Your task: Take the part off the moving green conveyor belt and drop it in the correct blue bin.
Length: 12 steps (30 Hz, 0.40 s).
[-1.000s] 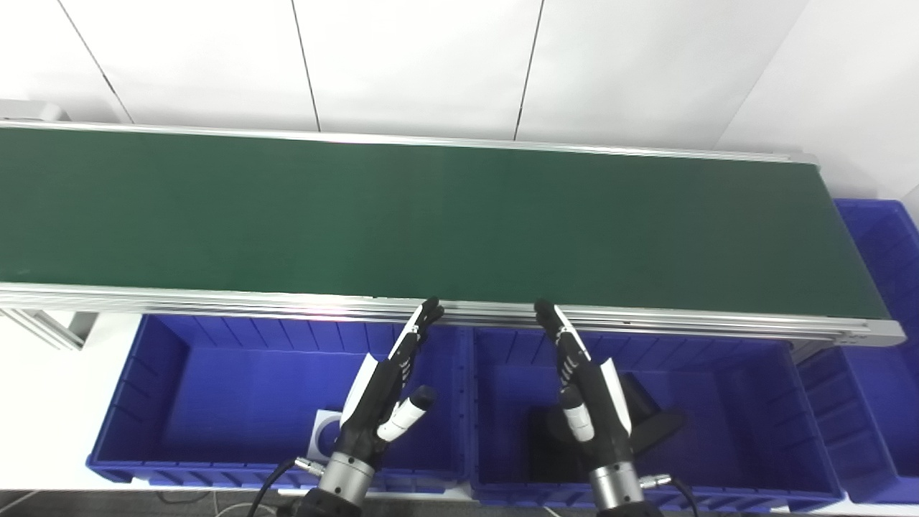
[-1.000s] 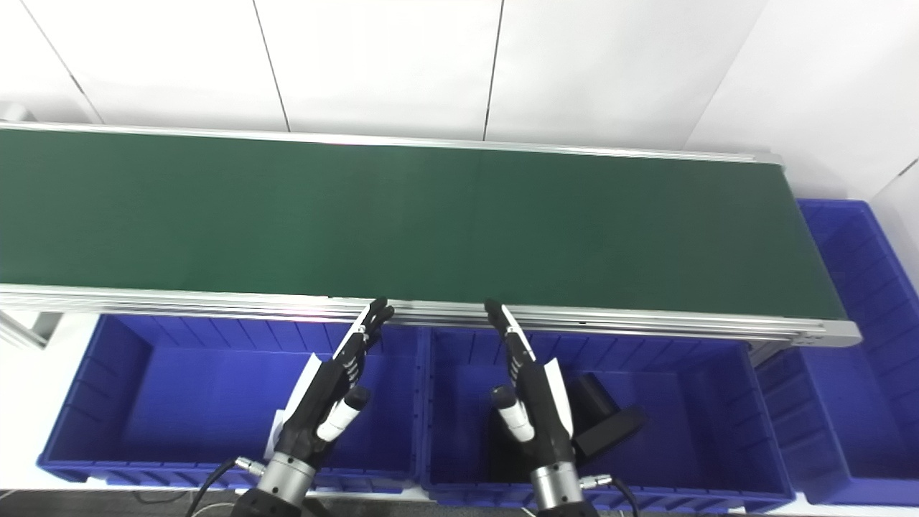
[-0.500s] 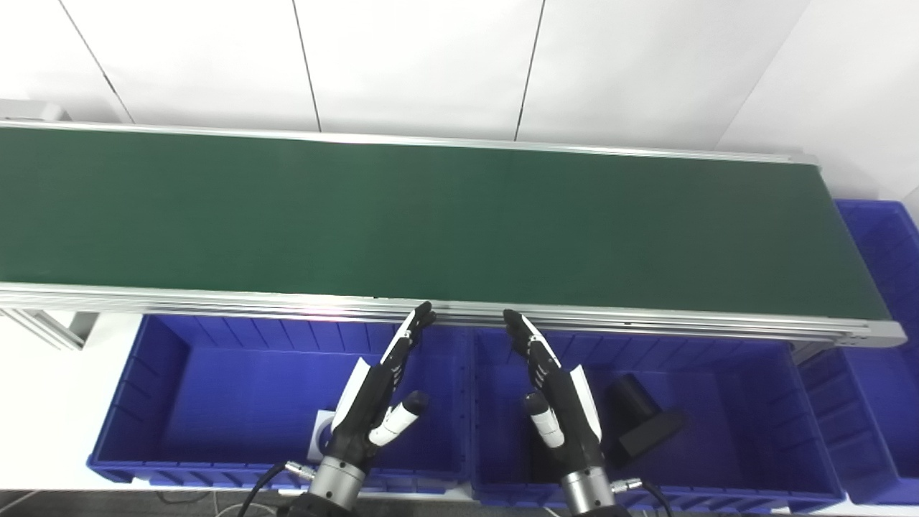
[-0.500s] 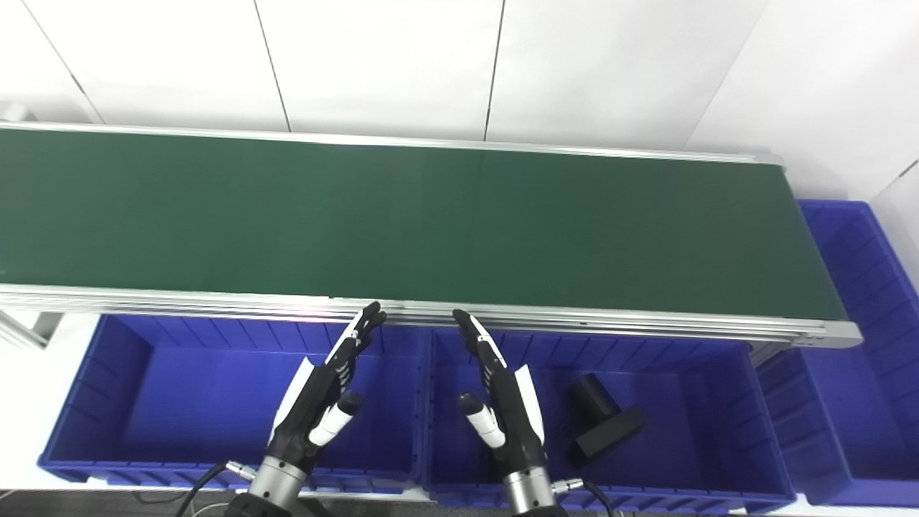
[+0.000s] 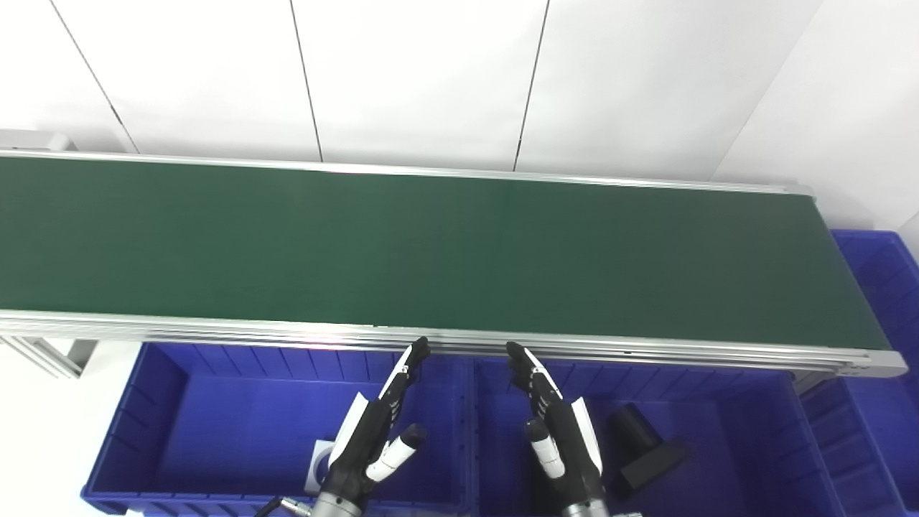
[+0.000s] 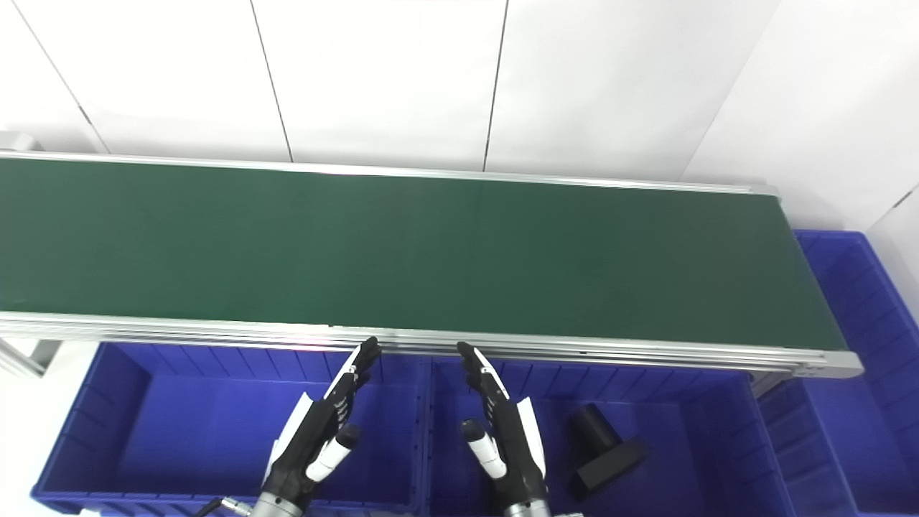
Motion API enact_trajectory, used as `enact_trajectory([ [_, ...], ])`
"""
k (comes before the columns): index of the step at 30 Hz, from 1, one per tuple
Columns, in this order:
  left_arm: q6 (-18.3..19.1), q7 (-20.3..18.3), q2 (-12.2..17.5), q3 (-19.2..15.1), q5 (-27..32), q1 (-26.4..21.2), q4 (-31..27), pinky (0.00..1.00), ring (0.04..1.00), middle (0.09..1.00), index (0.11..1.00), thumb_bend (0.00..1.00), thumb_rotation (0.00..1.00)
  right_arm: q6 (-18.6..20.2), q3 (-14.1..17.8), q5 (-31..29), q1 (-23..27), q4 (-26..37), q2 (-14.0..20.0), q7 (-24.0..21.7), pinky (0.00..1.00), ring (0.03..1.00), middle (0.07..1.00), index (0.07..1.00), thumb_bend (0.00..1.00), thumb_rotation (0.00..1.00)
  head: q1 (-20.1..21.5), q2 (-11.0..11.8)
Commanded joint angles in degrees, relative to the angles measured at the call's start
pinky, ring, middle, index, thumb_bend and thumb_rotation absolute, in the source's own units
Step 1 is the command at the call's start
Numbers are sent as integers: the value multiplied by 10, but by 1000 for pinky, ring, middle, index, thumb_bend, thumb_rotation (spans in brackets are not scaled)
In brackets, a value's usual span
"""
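Observation:
The green conveyor belt (image 5: 431, 244) runs across the view and carries no part. My left hand (image 5: 373, 434) is open and empty above the left blue bin (image 5: 179, 424). My right hand (image 5: 560, 438) is open and empty above the middle blue bin (image 5: 725, 445). A black part (image 5: 642, 449) lies in the middle bin, just right of my right hand. A white ring-shaped part (image 5: 319, 459) lies in the left bin, partly hidden by my left hand.
A third blue bin (image 5: 879, 287) stands at the belt's right end. The belt's aluminium front rail (image 5: 215, 329) runs just above the bins. White wall panels stand behind the belt.
The camera has tilted up, so the whole scene sits lower. My right hand has moved left off the black part, which now shows fully. Both hands sit lower in the picture.

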<state>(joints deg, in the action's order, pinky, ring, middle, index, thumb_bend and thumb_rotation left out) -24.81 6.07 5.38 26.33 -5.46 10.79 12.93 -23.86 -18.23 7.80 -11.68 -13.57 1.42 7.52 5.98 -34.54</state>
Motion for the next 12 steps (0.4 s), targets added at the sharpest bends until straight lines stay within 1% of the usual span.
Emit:
enact_trajectory([
  [1, -21, 6, 2, 1, 3, -11, -11, 1000, 1000, 984, 986, 834, 942, -30, -1, 2, 5, 11, -1, 13, 904, 928, 936, 915, 923, 1000, 1, -2],
  [7, -21, 12, 3, 1, -1, -10, -14, 1000, 1000, 979, 986, 829, 962, -30, -3, 11, 8, 11, 2, 34, 908, 919, 925, 899, 919, 1000, 7, -4],
  [12, -21, 7, 1, -2, 5, -8, -16, 995, 1000, 979, 985, 836, 959, -30, -9, 7, 9, 8, 4, 37, 908, 922, 925, 903, 924, 1000, 9, -7],
])
